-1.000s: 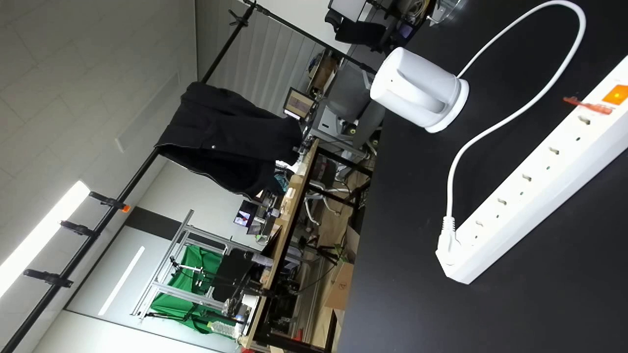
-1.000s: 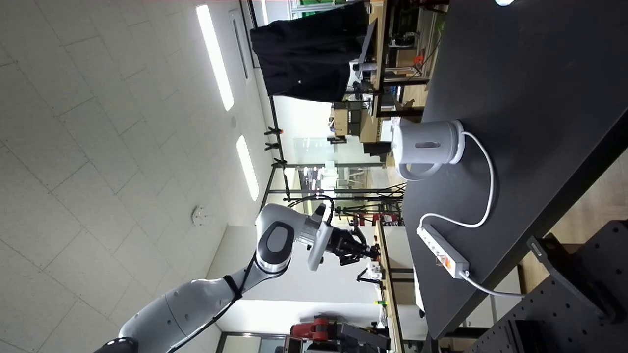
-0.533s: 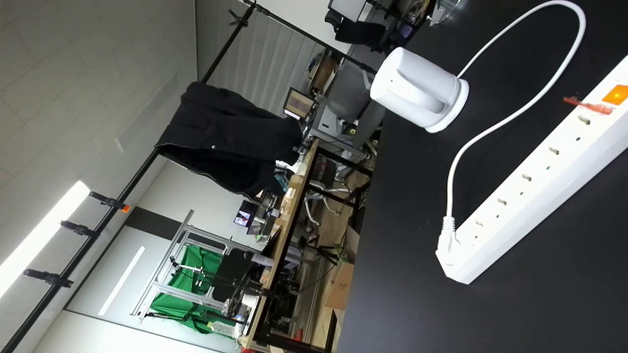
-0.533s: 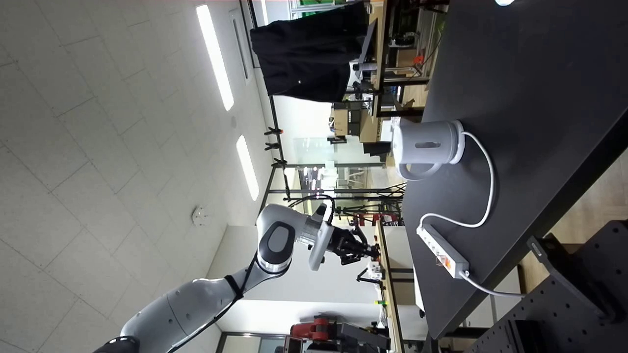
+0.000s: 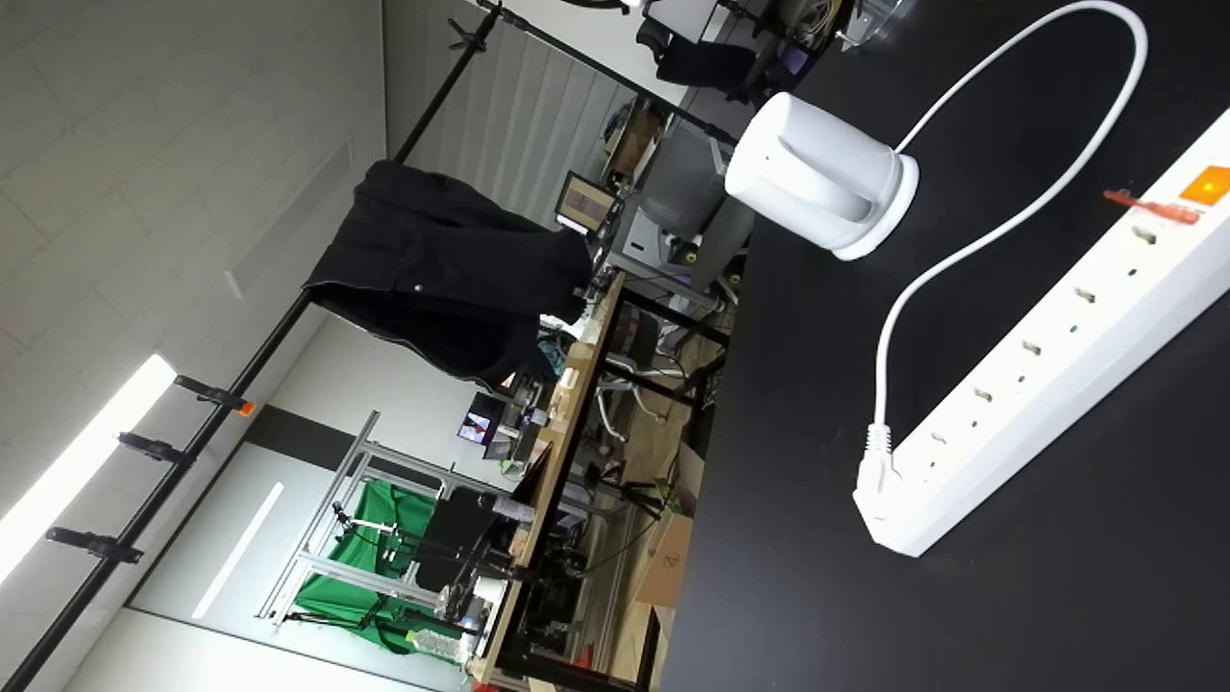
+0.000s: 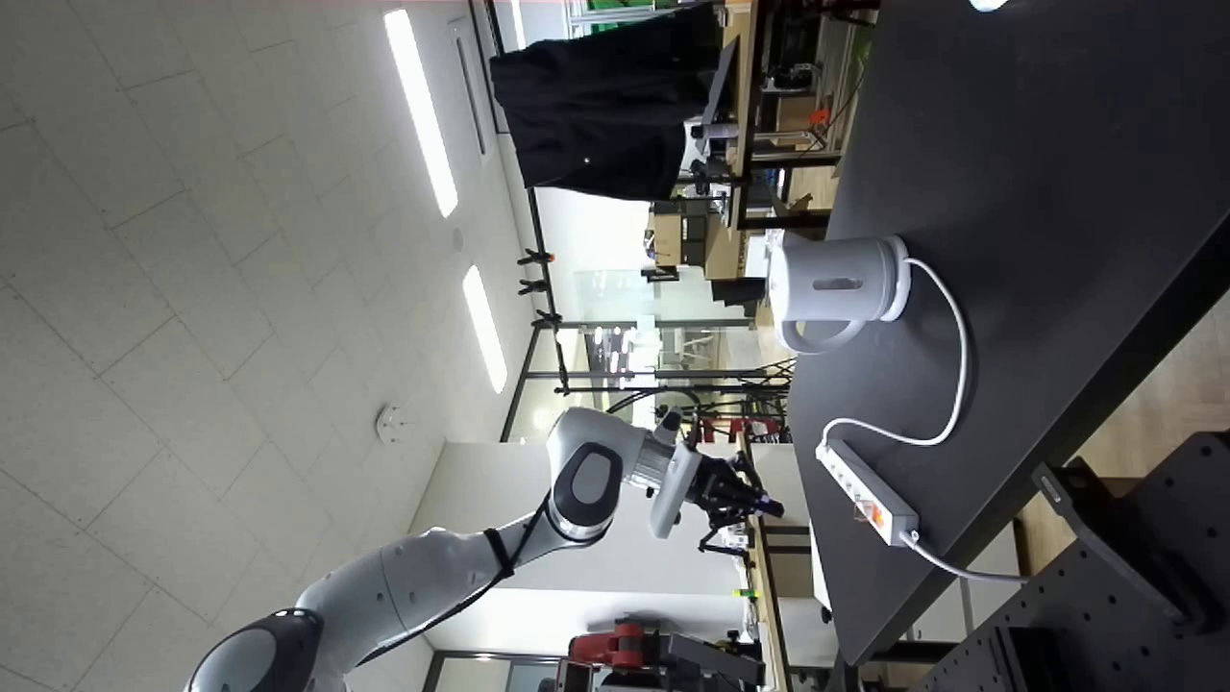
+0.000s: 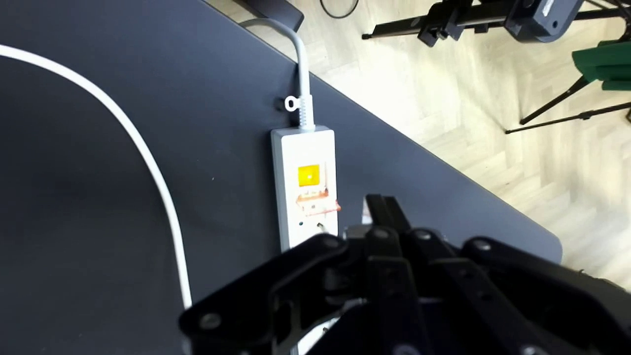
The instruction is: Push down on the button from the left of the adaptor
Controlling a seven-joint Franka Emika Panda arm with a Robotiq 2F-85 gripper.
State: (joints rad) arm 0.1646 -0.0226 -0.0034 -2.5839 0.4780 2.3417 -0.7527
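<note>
The adaptor, a long white power strip (image 5: 1038,370), lies on the dark table; it also shows in an exterior view (image 6: 894,517) and the wrist view (image 7: 305,145). Its button is an orange, lit switch (image 5: 1208,185) near the cable end, also in an exterior view (image 6: 876,517) and the wrist view (image 7: 308,175). A clear reddish flap (image 7: 318,203) stands beside the button. My gripper (image 7: 382,197) is shut and empty. In an exterior view the gripper (image 6: 772,506) hangs apart from the strip, well above it. In the wrist view its fingertips appear right of the strip, covering part of it lower down.
A white kettle (image 5: 817,178) stands on the table, also in an exterior view (image 6: 836,279). Its white cable (image 6: 961,370) loops to a plug (image 5: 876,481) in the strip's far end. The table edge (image 7: 419,148) runs close by the strip. Both exterior views appear turned sideways.
The arm and gripper have moved right in an exterior view, which is down toward the table. A dark and white part now shows at the top edge of an exterior view. The strip and kettle are unmoved.
</note>
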